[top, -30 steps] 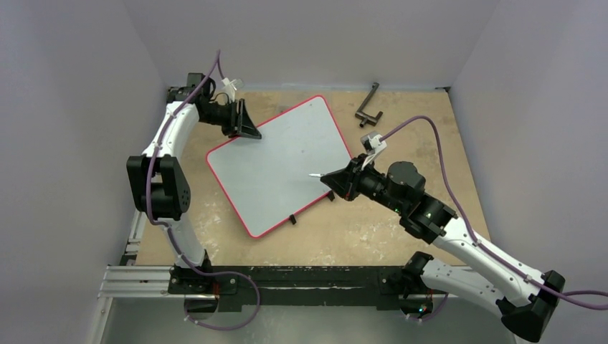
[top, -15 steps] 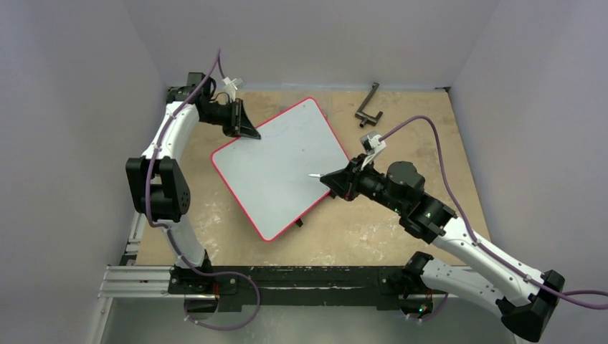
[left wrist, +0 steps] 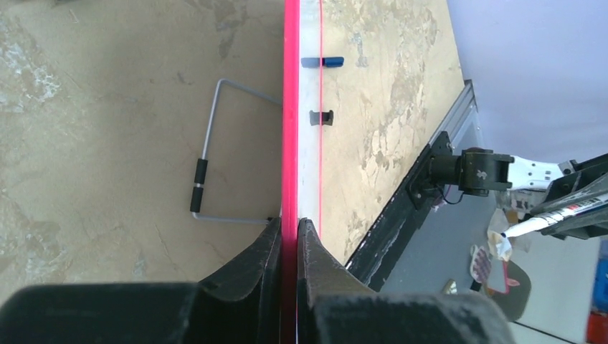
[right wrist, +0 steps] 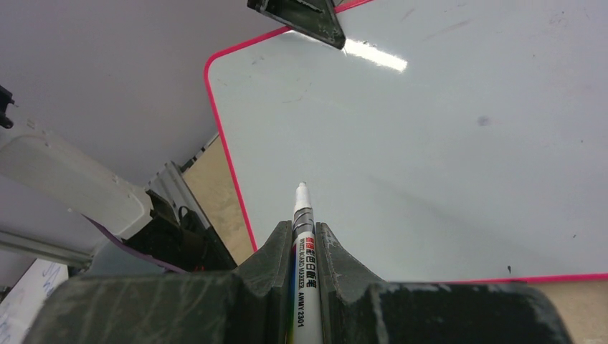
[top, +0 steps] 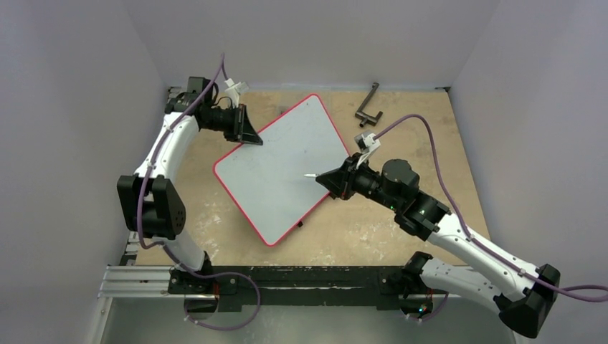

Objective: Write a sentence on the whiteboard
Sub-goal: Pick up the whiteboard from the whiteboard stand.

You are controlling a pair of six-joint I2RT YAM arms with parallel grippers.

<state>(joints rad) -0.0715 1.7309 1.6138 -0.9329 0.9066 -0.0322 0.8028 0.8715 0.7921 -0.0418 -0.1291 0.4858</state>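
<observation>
The whiteboard (top: 279,168) is held skewed over the wooden table, white with a thin red rim. Only faint smudges mark its surface (right wrist: 430,143); no sentence shows on it. My left gripper (top: 249,136) is at the board's far left edge. In the left wrist view the gripper (left wrist: 290,221) is shut on the red rim (left wrist: 290,107), seen edge-on. My right gripper (top: 326,179) hangs over the board's right side, shut on a white marker (right wrist: 304,244). The marker's tip (top: 308,175) points left, just above the surface. The left gripper (right wrist: 301,18) also shows at the board's far edge.
A black L-shaped tool (top: 369,107) lies at the back right of the table. A thin wire stand with black grips (left wrist: 204,172) shows beside the board's rim. Small black clips (left wrist: 321,117) sit at the board's edge. The black base rail (top: 287,279) runs along the near edge.
The left jaws have closed onto the board's rim. The board has swung round, its near corner shifting right. The right gripper with the marker has edged slightly left.
</observation>
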